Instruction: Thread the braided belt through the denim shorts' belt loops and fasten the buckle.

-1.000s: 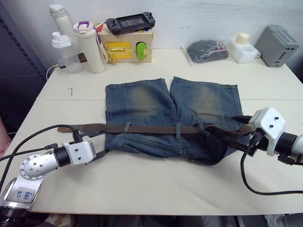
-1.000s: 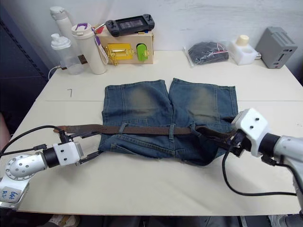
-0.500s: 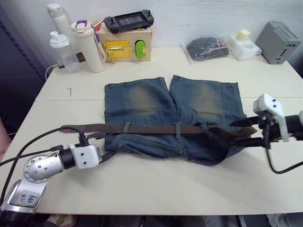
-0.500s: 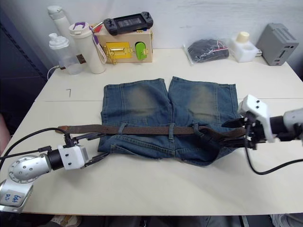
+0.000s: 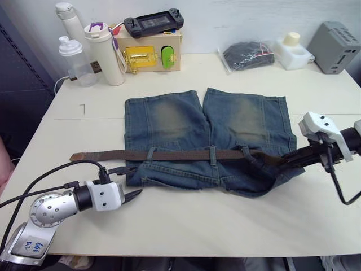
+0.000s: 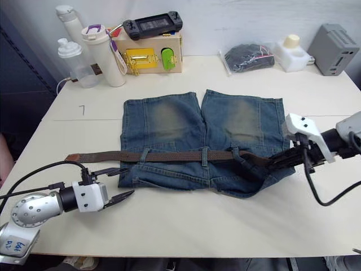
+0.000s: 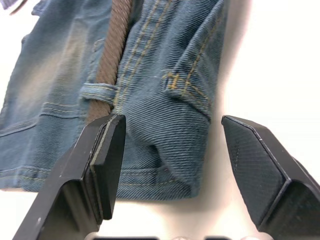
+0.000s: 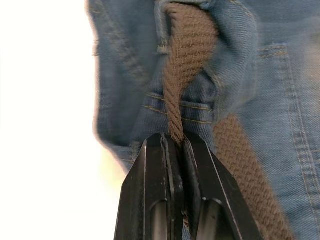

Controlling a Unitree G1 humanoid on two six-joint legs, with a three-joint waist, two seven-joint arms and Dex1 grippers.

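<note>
R gripper (image 8: pixel 176 142) clamped on the belt (image 5: pixel 180 154), which lies across the shorts (image 5: pixel 206 138) waistband thru the loops (image 5: pixel 211 154), L gripper (image 7: pixel 167 150) spread wide w/ nothing held at the shorts' corner; unpinned, shorts could drag/bunch if R pulls.

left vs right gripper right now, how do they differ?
The left gripper is open, holding nothing, just off the denim shorts' left waistband corner. The right gripper is shut on the braided belt at the shorts' right edge. Both sit low over the table, each with two black fingers.
</note>
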